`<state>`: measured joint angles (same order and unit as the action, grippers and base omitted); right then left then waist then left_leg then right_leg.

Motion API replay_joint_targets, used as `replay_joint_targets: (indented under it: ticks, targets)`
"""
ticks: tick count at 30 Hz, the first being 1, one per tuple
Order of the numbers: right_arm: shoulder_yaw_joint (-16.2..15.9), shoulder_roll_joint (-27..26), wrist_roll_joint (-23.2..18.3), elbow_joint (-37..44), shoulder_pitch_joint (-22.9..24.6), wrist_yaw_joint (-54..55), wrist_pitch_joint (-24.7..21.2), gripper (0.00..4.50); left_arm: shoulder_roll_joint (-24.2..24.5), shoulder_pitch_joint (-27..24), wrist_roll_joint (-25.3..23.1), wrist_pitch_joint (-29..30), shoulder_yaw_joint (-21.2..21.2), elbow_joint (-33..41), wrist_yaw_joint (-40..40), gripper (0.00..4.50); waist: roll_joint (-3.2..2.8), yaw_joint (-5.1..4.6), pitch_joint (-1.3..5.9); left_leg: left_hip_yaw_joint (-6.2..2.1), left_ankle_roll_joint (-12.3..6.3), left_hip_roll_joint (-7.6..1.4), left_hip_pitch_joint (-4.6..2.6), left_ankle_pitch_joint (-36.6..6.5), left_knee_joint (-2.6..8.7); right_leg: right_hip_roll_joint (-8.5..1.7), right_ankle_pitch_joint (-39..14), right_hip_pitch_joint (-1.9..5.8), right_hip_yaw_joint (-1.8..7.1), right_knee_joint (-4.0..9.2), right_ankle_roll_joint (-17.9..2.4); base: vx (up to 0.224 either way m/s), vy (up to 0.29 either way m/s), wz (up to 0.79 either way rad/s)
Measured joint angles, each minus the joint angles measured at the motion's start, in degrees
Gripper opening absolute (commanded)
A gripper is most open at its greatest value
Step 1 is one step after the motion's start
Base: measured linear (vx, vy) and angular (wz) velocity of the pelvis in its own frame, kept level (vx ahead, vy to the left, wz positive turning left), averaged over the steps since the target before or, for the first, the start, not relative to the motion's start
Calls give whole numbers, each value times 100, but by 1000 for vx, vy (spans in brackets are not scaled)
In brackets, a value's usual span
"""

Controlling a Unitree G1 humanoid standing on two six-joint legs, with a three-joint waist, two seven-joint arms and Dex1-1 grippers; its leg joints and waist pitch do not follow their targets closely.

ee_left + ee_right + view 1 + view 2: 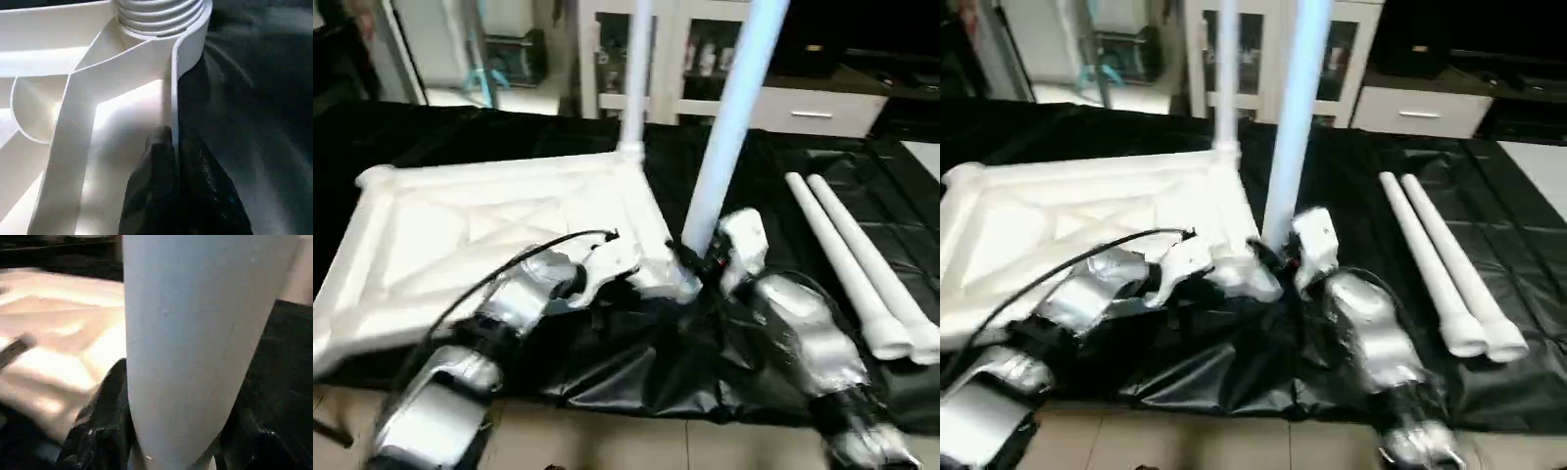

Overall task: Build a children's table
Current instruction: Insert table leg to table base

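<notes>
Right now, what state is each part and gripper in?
Tabletop: upside down, ribs up.
Far leg: upright in far corner socket.
Near leg: upright at near corner socket.
Two spare legs: lying side by side.
Left gripper: shut on tabletop rim.
Right gripper: gripping near leg.

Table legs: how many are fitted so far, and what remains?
One leg stands fitted in the far corner of the upturned top. The right gripper holds a second leg at the near corner; the left gripper pinches the rim. Two loose legs remain.
</notes>
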<state>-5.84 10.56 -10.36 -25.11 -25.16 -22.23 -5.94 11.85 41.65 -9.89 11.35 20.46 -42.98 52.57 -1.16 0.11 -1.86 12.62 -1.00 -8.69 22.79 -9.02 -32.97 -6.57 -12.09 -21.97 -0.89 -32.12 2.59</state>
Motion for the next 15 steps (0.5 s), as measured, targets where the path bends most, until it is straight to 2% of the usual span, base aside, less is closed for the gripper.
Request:
replay_joint_targets:
  ticks: [2, 4, 6, 7, 9, 11, 12, 13, 14, 15]
  targets:
    - [85, -142, 72, -323, -249, 540, -2, 184, -261, 136, 0, 177, -62, -193, -364, 0, -18, -48, -18, -11, 0, 5, 0, 0, 10, -1, -2, 0, -14, 46, 0, -27, 15, -6]
    - [157, -271, 114, -605, -454, 996, -15, 184, -470, 219, -1, 282, -129, -350, -690, 0, -29, -123, -31, -32, 0, 6, 1, 0, 33, -4, -2, 11, -76, 104, -1, 0, 0, 0]
    - [256, -395, 115, -900, -698, 1363, -16, 184, -654, 382, 1, 366, -174, -572, -970, 0, -26, -140, -51, -32, 0, 10, 0, 0, 85, -60, -19, 2, -182, 133, -30, 0, 0, 0]
    - [307, -463, 119, -1080, -831, 1576, -12, 184, -766, 457, 2, 385, -204, -701, -1146, 0, -20, -146, -61, -29, 0, 12, 0, 0, 112, -67, -33, 1, -208, 134, -53, 0, 0, 0]
    - [400, -560, 153, -1451, -1157, 2141, -4, 184, -1036, 647, -2, 480, -239, -933, -1602, 0, -3, -142, -94, 20, 0, 8, 3, 0, 183, -86, -68, -2, -270, 123, -115, -52, -22, 1]
    - [501, -662, 168, -1741, -1360, 2611, 56, 184, -1282, 768, 2, 601, -344, -1126, -1960, 0, 5, -138, -103, 44, 0, 8, -2, 0, 244, -109, -94, -47, -272, 129, -158, 0, 0, 0]
    - [545, -686, 193, -1880, -1459, 2837, 101, 184, -1388, 829, 8, 645, -402, -1211, -2137, 0, 16, -137, -114, 37, 38, 10, -2, -24, 239, -145, -94, -94, -280, 133, -156, 0, 0, 0]
    - [570, -736, 197, -2063, -1566, 3010, 163, 184, -1475, 867, 10, 672, -455, -1292, -2272, 0, 28, -128, -124, 16, 73, 10, -3, -47, 222, -170, -93, -106, -321, 134, -154, 0, 0, 0]
    - [596, -769, 202, -2178, -1644, 3150, 187, 184, -1530, 893, 12, 701, -488, -1326, -2355, 0, 25, -123, -129, -32, 73, 10, 9, -47, 207, -175, -95, -66, -369, 141, -150, 39, 11, -21]
    - [628, -782, 202, -2301, -1712, 3246, 239, 184, -1586, 922, 16, 705, -499, -1370, -2454, 0, 12, -124, -141, -107, 73, 4, 27, -47, 187, -174, -95, -41, -457, 175, -150, 39, 11, -21]
